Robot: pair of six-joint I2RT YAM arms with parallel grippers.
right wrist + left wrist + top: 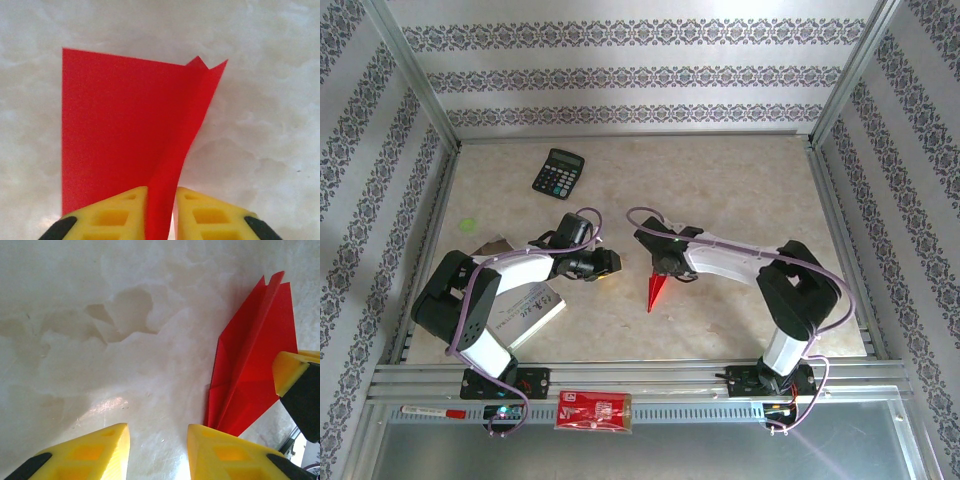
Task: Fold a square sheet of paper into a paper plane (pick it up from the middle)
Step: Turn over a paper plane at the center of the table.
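Note:
The square sheet of paper is folded into a slim red paper plane [655, 290] that lies mid-table with its tip toward the near edge. My right gripper [666, 266] is at its wide end. In the right wrist view the right gripper [161, 192] is closing on the raised centre ridge of the paper plane [120, 125], and one wing lies flat to the left. My left gripper [611, 264] stays just left of the plane. In the left wrist view the left gripper [157, 432] is open over bare table, with the paper plane [250, 365] at its right and one of the right gripper's fingers [289, 372] on the paper.
A black calculator [558, 172] lies at the back left. A white printed booklet [528, 310] sits under the left arm. A red printed packet [593, 410] and a pen [438, 411] rest on the front rail. Metal frame posts border the table.

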